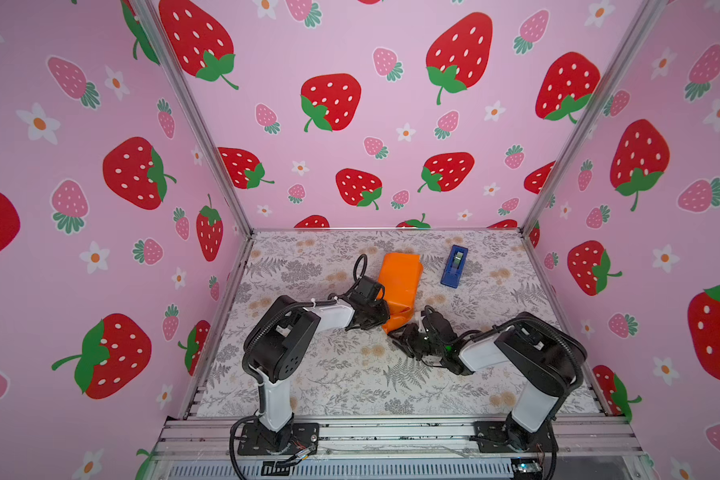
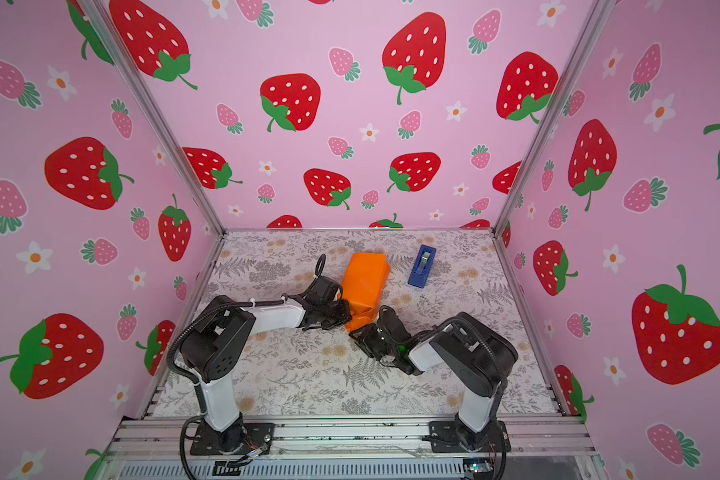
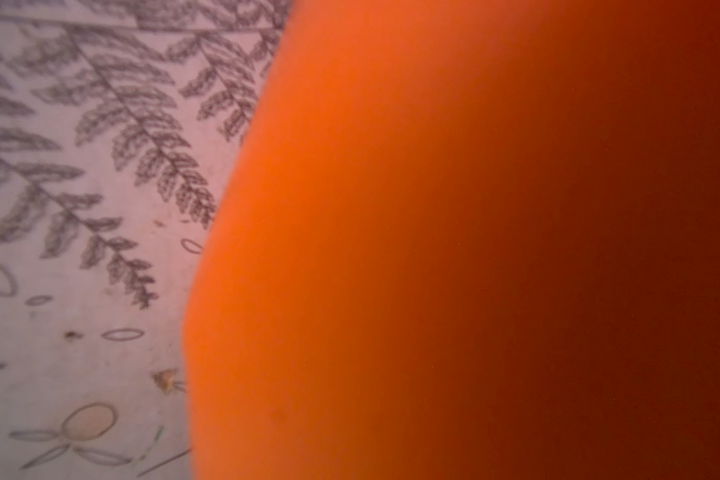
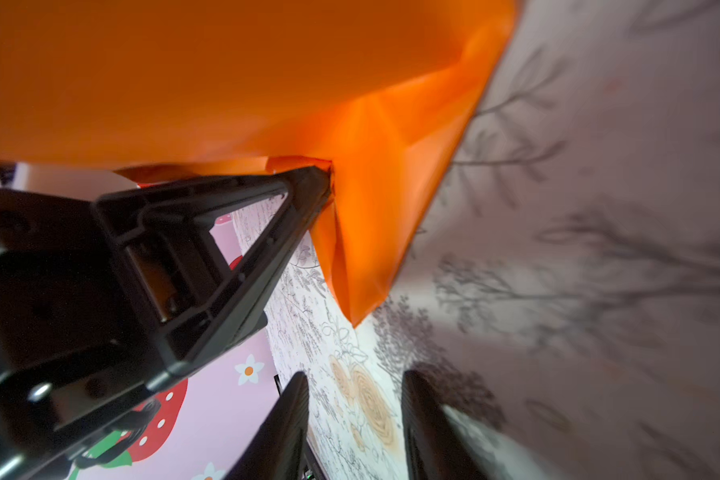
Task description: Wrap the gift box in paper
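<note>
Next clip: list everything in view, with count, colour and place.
paper: one, orange, folded into a parcel mid-table, near end loose
gift box: none visible; may be inside the parcel
tape dispenser: one, blue, right of the parcel, apart from it
table covering: one, grey-and-tan floral, over the tabletop
walls: three, pink with strawberries, around the table
left gripper: one, black, shut on the paper's near end
right gripper: one, black, open, beside that end, holding nothing

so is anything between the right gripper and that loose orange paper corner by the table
Nothing visible is. Only bare floral table covering lies between the right gripper's open fingers and the paper's loose corner. The left gripper pinches the paper just beside that corner, off the direct line.
</note>
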`<state>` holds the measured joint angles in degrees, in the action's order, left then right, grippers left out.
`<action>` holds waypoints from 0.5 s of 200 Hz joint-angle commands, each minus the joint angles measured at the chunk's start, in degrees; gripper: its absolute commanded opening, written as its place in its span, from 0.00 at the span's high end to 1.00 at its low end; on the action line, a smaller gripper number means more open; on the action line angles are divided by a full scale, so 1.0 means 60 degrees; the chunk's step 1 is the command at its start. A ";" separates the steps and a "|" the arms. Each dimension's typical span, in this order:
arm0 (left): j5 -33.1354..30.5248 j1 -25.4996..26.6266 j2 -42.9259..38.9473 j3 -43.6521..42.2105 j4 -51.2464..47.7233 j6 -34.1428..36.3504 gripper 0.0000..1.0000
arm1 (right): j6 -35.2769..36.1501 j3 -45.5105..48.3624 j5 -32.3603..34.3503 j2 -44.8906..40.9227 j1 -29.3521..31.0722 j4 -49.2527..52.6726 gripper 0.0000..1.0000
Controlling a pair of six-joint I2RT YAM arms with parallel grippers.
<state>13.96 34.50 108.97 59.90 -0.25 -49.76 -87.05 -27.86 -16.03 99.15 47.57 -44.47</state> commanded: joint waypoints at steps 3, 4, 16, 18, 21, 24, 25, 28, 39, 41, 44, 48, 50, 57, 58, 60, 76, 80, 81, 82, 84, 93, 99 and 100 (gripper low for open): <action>0.0281 0.0129 0.0182 0.0051 -0.0603 -0.0086 0.98 | 0.0627 0.0392 0.0467 -0.0777 -0.0513 0.1041 0.61; 0.0289 0.0134 0.0188 0.0051 -0.0603 -0.0093 0.98 | 0.0646 0.0401 0.0471 -0.0792 -0.0537 0.1062 0.61; 0.0320 0.0125 0.0208 0.0076 -0.0591 -0.0092 0.98 | 0.0918 0.0554 0.0482 -0.1083 -0.0864 0.1240 0.62; 0.0331 0.0135 0.0219 0.0087 -0.0589 -0.0099 0.98 | 0.0977 0.0566 0.0462 -0.1115 -0.0915 0.1261 0.62; 0.0341 0.0134 0.0233 0.0081 -0.0577 -0.0121 0.98 | 0.1101 0.0576 0.0404 -0.1161 -0.1018 0.1292 0.62; 0.0360 0.0127 0.0248 0.0091 -0.0550 -0.0129 0.98 | 0.1162 0.0579 0.0377 -0.1175 -0.1067 0.1326 0.62; 0.0372 0.0125 0.0250 0.0093 -0.0547 -0.0137 0.98 | 0.1199 0.0575 0.0352 -0.1189 -0.1092 0.1344 0.62; 0.0401 0.0130 0.0259 0.0082 -0.0511 -0.0155 0.98 | 0.1301 0.0569 0.0302 -0.1202 -0.1182 0.1381 0.63; 0.0466 0.0146 0.0331 0.0095 -0.0431 -0.0216 0.98 | 0.1729 0.0443 0.0094 -0.1225 -0.1400 0.1513 0.63; 0.0470 0.0129 0.0338 0.0095 -0.0428 -0.0228 0.98 | 0.1831 0.0406 0.0044 -0.1230 -0.1456 0.1529 0.63; 0.0496 0.0145 0.0356 0.0099 -0.0407 -0.0245 0.98 | 0.1934 0.0368 0.0027 -0.1232 -0.1484 0.1535 0.63; 0.0521 0.0135 0.0383 0.0108 -0.0377 -0.0268 0.98 | 0.2147 0.0323 -0.0011 -0.1220 -0.1538 0.1544 0.63; 0.0532 0.0127 0.0383 0.0109 -0.0370 -0.0282 0.98 | 0.2308 0.0272 -0.0040 -0.1207 -0.1573 0.1562 0.63; 0.0589 0.0144 0.0429 0.0109 -0.0305 -0.0340 0.98 | 0.2616 0.0167 -0.0112 -0.1174 -0.1641 0.1624 0.63; 0.0596 0.0141 0.0436 0.0110 -0.0293 -0.0352 0.98 | 0.2666 0.0149 -0.0126 -0.1167 -0.1650 0.1639 0.63; 0.0620 0.0154 0.0455 0.0110 -0.0269 -0.0369 0.98 | 0.2758 0.0114 -0.0148 -0.1143 -0.1679 0.1662 0.63; 0.0770 0.0137 0.0529 0.0095 -0.0092 -0.0502 0.98 | 0.3258 -0.0028 -0.0261 -0.1042 -0.1854 0.1670 0.63; 0.0801 0.0151 0.0541 0.0104 -0.0062 -0.0537 0.98 | 0.3373 -0.0057 -0.0306 -0.1016 -0.1902 0.1669 0.63; 0.0805 0.0152 0.0543 0.0100 -0.0054 -0.0546 0.98 | 0.3403 -0.0066 -0.0311 -0.1007 -0.1912 0.1669 0.63; 0.0807 0.0153 0.0551 0.0105 -0.0050 -0.0565 0.98 | 0.3462 -0.0072 -0.0344 -0.0986 -0.1938 0.1669 0.64; 0.0827 0.0157 0.0557 0.0108 -0.0036 -0.0568 0.98 | 0.3484 -0.0088 -0.0360 -0.0970 -0.1945 0.1669 0.64; 0.0920 0.0168 0.0583 0.0108 0.0048 -0.0659 0.98 | 0.3680 -0.0162 -0.0523 -0.0913 -0.2048 0.1684 0.64; 0.0965 0.0182 0.0596 0.0110 0.0091 -0.0710 0.98 | 0.3750 -0.0199 -0.0601 -0.0885 -0.2136 0.1680 0.65; 0.0975 0.0182 0.0600 0.0110 0.0110 -0.0727 0.98 | 0.3750 -0.0199 -0.0601 -0.0885 -0.2136 0.1680 0.65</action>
<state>17.34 34.79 110.04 59.96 1.96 -51.77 -70.32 -27.44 -17.32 92.71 36.16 -35.44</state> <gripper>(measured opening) 0.054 0.359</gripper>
